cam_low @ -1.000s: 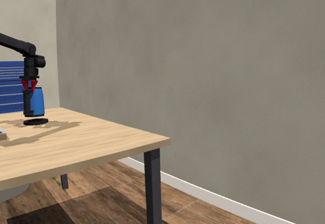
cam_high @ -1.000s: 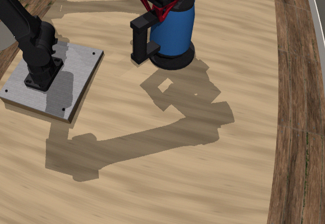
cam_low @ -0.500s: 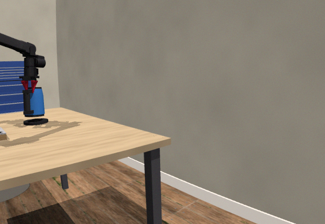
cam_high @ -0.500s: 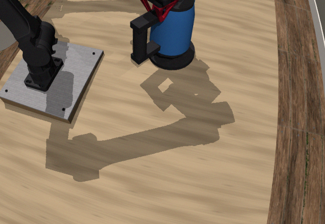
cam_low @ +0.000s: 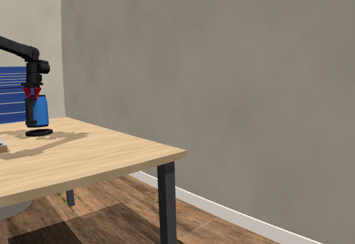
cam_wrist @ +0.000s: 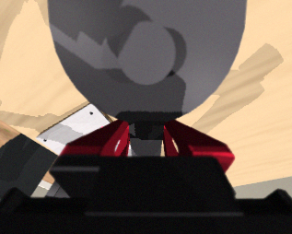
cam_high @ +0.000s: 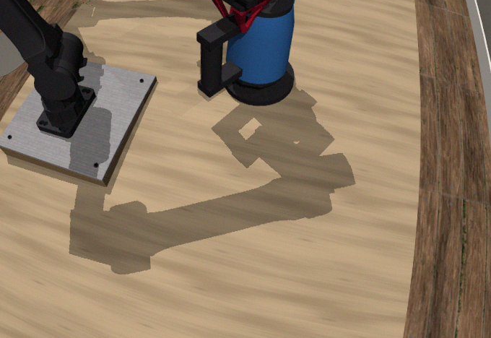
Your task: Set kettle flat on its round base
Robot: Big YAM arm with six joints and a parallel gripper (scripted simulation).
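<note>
Above the table (cam_low: 120, 155), red fingers (cam_high: 242, 17) clamp the kettle (cam_high: 263, 48) handle's top bar.

A thin gap separates the hanging kettle (cam_low: 42, 112) from the base (cam_low: 39, 132) — table (cam_low: 120, 149) around stays open.

Kettle (cam_high: 263, 45): blue body, black handle, lid and foot ring. Base (cam_low: 39, 132): black. Gripper (cam_high: 242, 19): red fingers on black housing. Table (cam_high: 237, 247): light tan wood grain. Mounting plate (cam_high: 118, 100): brushed grey metal. Floor (cam_high: 448, 167): dark brown planks.
</note>
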